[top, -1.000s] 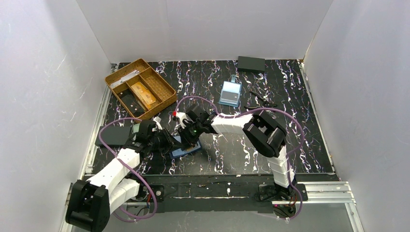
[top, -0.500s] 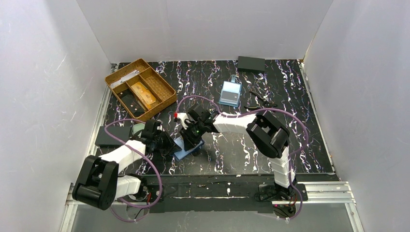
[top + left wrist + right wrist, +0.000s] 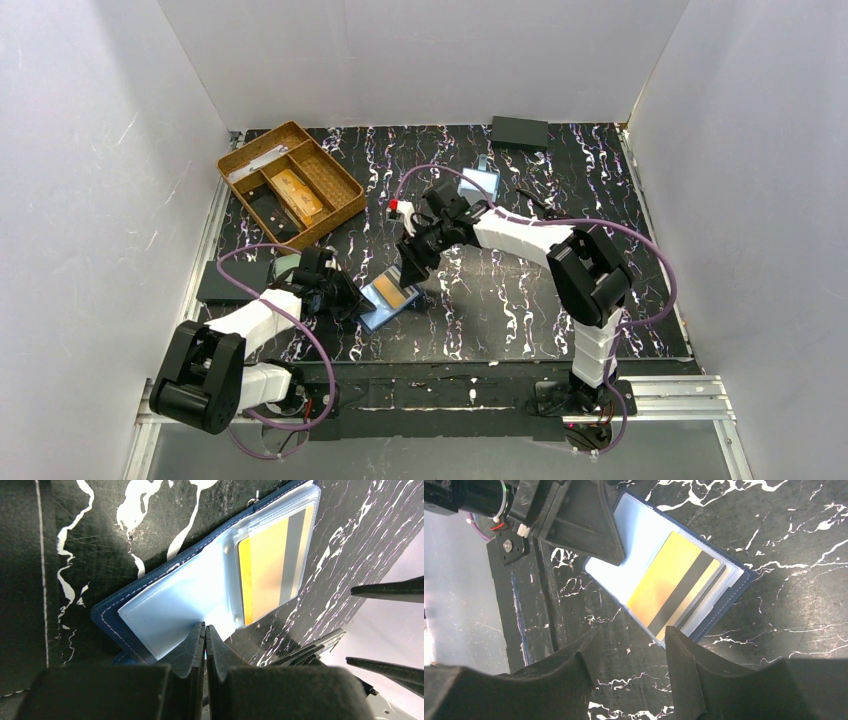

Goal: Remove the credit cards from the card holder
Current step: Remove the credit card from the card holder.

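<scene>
**Top, left wrist and right wrist views.** The left arm (image 3: 262, 318) is folded low over the near-left part of the table (image 3: 500, 310), its forearm running rightward to the card holder (image 3: 388, 300). The left gripper (image 3: 205, 628) has its fingers pressed together. Their tips rest on the left edge of the holder's pale blue inner leaf, and whether any of that leaf is caught between them cannot be told.

The right arm (image 3: 530, 238) rises from the near-right base, bends at the elbow and stretches leftward, with the wrist tipped down toward the holder. The right gripper (image 3: 630, 632) is partly spread and holds nothing. It hangs just above the holder's right end, with bare table showing between its fingers.

The card holder (image 3: 639, 527) lies open and flat on the table between the two grippers, near the middle. A yellow-orange credit card (image 3: 664, 587) with a dark stripe sits in its right-hand clear slot (image 3: 270, 562). Edges of further cards show beneath it.
</scene>
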Controlling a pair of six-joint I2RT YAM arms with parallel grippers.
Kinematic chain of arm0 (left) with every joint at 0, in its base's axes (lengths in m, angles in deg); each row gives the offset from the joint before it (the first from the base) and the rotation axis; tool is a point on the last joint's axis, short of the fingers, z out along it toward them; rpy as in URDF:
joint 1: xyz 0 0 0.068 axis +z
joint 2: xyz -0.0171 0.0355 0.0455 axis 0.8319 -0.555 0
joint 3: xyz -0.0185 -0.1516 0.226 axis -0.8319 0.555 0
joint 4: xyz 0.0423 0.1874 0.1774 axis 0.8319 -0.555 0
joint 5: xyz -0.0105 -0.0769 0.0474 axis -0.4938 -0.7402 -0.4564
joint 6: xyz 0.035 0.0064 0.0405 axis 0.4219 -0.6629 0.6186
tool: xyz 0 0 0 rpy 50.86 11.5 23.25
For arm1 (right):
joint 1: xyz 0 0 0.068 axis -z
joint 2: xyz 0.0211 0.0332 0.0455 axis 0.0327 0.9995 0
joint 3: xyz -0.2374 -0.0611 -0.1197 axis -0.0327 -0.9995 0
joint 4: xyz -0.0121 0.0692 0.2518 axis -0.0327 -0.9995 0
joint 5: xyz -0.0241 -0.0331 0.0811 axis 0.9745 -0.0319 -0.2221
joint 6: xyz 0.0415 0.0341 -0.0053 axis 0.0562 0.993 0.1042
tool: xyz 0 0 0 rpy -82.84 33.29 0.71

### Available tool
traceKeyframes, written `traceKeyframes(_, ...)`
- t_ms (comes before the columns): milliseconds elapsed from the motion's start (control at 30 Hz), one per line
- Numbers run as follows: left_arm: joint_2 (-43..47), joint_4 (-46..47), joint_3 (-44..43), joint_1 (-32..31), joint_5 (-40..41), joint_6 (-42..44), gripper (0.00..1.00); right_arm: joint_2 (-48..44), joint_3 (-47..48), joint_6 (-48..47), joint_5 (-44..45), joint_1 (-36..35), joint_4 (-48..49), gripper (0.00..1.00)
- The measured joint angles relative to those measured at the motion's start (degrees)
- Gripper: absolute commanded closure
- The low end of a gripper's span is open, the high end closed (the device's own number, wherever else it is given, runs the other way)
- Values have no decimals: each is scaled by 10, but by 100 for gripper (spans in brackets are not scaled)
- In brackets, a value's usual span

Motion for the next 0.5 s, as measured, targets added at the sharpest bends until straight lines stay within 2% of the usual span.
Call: traceKeyframes(500,0,0,0,0,0,3,100,62,4,97,32,-6,23,45)
